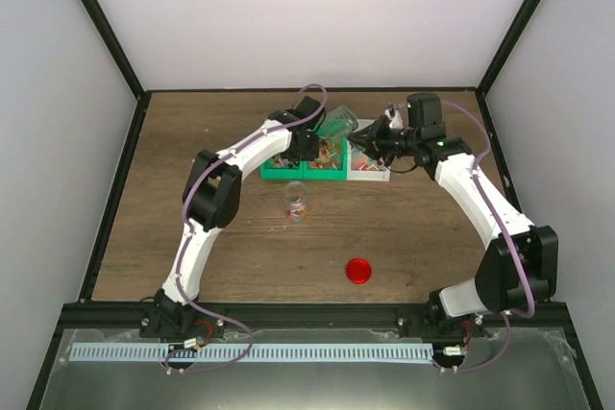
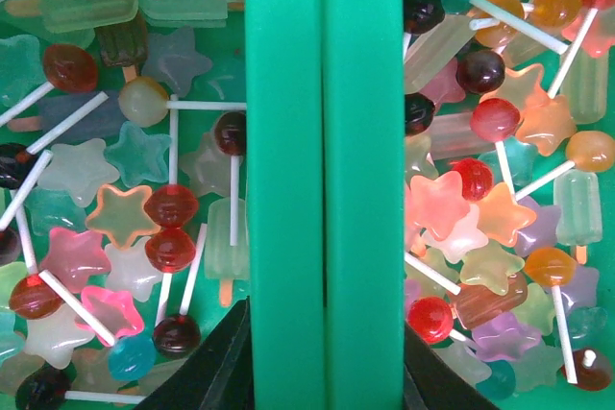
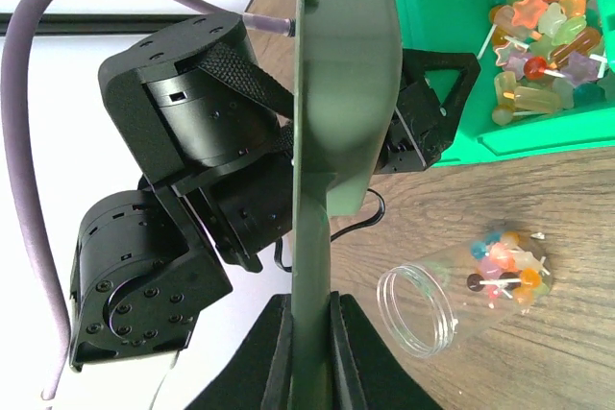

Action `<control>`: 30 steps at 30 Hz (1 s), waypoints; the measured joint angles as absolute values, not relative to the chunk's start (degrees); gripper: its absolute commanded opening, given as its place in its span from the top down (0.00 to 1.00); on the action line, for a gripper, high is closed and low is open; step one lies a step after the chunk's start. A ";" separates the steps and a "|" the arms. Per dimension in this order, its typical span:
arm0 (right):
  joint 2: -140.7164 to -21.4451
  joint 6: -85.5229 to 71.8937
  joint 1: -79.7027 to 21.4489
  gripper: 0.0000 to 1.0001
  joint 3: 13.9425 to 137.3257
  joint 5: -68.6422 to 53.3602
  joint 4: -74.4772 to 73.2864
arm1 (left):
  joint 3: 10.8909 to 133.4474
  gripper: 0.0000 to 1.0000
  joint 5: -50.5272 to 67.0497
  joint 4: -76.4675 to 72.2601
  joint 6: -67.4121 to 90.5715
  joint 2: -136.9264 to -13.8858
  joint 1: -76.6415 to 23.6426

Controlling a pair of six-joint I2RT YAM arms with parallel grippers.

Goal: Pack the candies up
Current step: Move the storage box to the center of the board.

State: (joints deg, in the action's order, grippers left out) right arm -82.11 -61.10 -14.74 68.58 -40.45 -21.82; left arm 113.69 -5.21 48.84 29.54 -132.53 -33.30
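At twelve o'clock, left pincer clamps the tray divider, presumably steadying it, while right pincer grasps a raised translucent green container.

right gripper clamps thin green panel; clear jar holding candies on table.

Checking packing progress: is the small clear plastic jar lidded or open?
Open: the small clear plastic jar has a bare mouth; the round red lid lies apart on the wooden table.

Dozens of candies, seemingly; one jar, one lid.
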 measured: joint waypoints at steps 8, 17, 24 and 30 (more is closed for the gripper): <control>-77.97 -63.22 -13.17 0.99 64.79 -40.03 -22.72 | 115.42 0.45 -1.69 48.75 30.83 -133.75 -34.04; -76.25 -66.61 -13.15 0.99 61.82 -38.81 -21.43 | 119.55 0.38 -3.22 51.16 27.42 -133.12 -33.78; -73.47 -73.08 -13.13 0.99 56.21 -36.77 -17.93 | 116.40 0.41 -9.47 52.27 25.04 -125.73 -30.24; -72.75 -79.61 -13.63 0.99 50.46 -36.10 -15.29 | 109.97 0.43 -13.19 51.75 23.18 -120.36 -25.15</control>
State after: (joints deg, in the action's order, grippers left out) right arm -72.75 -79.61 -13.63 50.46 -36.10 -15.29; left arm 109.97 -13.19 51.75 23.18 -120.36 -25.15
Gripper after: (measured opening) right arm 0.099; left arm 0.585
